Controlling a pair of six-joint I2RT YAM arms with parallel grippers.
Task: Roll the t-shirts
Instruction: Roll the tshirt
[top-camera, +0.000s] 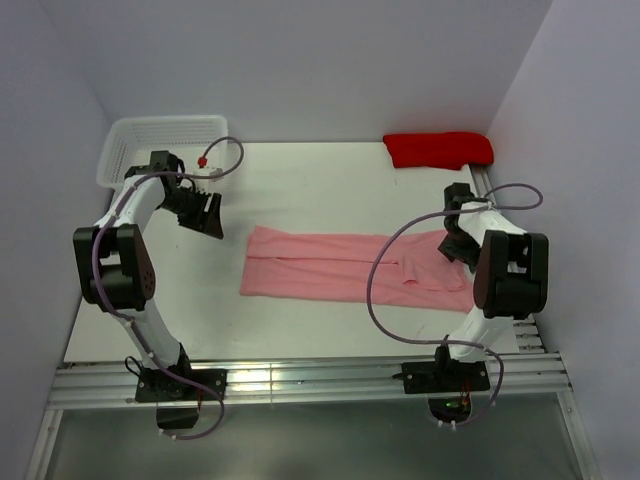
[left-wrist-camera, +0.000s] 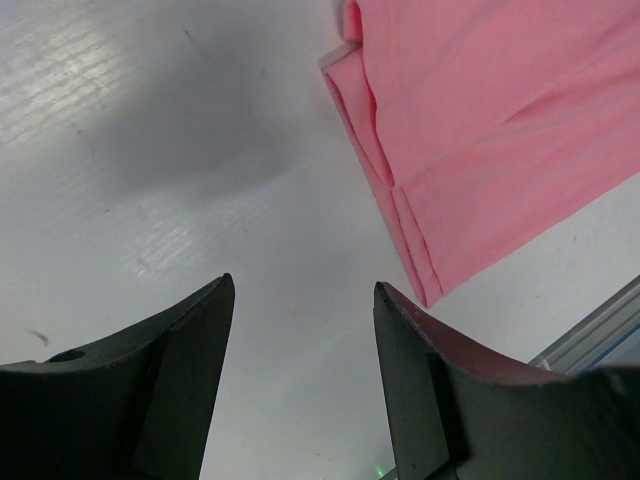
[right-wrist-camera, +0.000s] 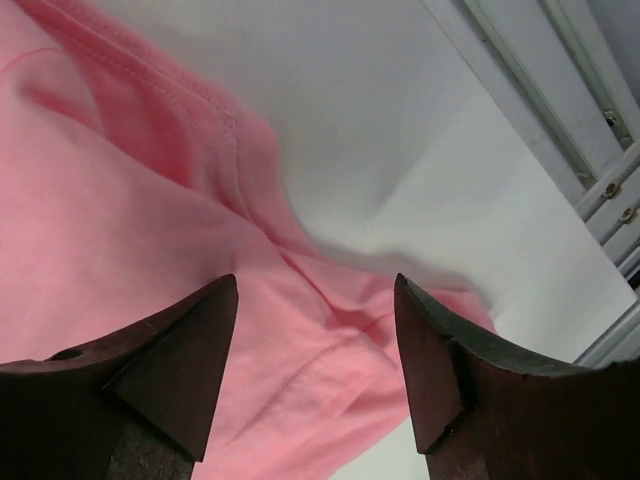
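A light-pink t-shirt (top-camera: 340, 265) lies folded lengthwise into a long flat strip across the middle of the white table. My left gripper (top-camera: 212, 222) hovers just beyond the strip's left end. Its view shows it open (left-wrist-camera: 303, 290) over bare table, with the shirt's folded end (left-wrist-camera: 480, 120) ahead and to the right. My right gripper (top-camera: 455, 250) is at the strip's right end. There it stands open (right-wrist-camera: 316, 285) just above the rumpled pink fabric (right-wrist-camera: 120, 230), with nothing pinched between its fingers.
A red folded cloth (top-camera: 438, 149) lies at the back right corner. A white mesh basket (top-camera: 160, 145) stands at the back left, close behind the left arm. A metal rail (top-camera: 300, 378) runs along the near edge; walls close in both sides.
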